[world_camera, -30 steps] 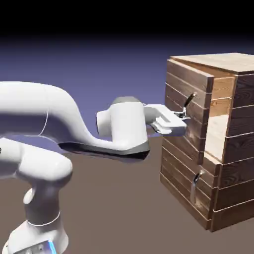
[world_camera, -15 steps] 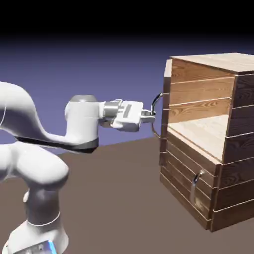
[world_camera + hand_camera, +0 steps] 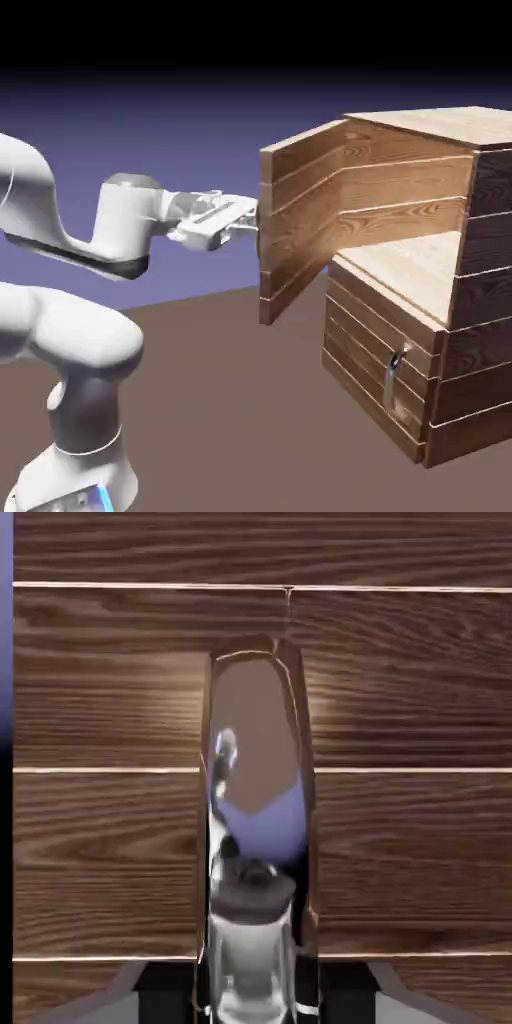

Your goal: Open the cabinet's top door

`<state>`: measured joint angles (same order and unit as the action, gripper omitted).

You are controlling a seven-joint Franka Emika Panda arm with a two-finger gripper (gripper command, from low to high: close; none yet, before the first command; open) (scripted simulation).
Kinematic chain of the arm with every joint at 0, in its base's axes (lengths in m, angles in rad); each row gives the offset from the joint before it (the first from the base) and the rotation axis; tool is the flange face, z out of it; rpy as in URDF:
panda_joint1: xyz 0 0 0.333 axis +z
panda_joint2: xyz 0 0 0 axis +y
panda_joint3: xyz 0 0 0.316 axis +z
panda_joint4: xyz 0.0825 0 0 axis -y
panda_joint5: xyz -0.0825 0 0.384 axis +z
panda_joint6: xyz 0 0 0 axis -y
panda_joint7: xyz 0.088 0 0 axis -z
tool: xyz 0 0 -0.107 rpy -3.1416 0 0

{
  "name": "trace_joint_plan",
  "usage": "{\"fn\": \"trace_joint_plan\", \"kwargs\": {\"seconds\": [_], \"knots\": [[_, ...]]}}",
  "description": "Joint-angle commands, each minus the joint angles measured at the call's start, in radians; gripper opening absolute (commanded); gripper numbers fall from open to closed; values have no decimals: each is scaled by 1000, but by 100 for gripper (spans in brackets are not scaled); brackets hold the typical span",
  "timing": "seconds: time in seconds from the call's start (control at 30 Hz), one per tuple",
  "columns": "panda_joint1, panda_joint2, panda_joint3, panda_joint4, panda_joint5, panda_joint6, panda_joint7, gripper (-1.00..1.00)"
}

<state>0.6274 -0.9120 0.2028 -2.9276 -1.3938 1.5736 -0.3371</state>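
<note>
Here we see the cabinet (image 3: 420, 300) on the counter (image 3: 230, 400) with its top door (image 3: 300, 215) swung well out, baring a pale wood compartment (image 3: 410, 260) in which we make out nothing stored. The lower door (image 3: 375, 365) sits flush and shut. Our gripper (image 3: 252, 218) is clamped on the top door's silver handle (image 3: 255, 842), jaws nearly together

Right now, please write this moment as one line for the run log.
task: open top door | top door: swung wide open | claw: shut on handle | lower door: closed | cabinet: upper shelf exposed
</note>
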Motion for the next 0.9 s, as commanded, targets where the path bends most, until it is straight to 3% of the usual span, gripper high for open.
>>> {"fn": "trace_joint_plan", "kwargs": {"seconds": [0.0,0.43,0.87], "knots": [[1,36,33,25,42,-37,14,-100],[-86,507,326,421,398,-479,203,-100],[-126,936,421,853,555,-870,435,-100]]}}
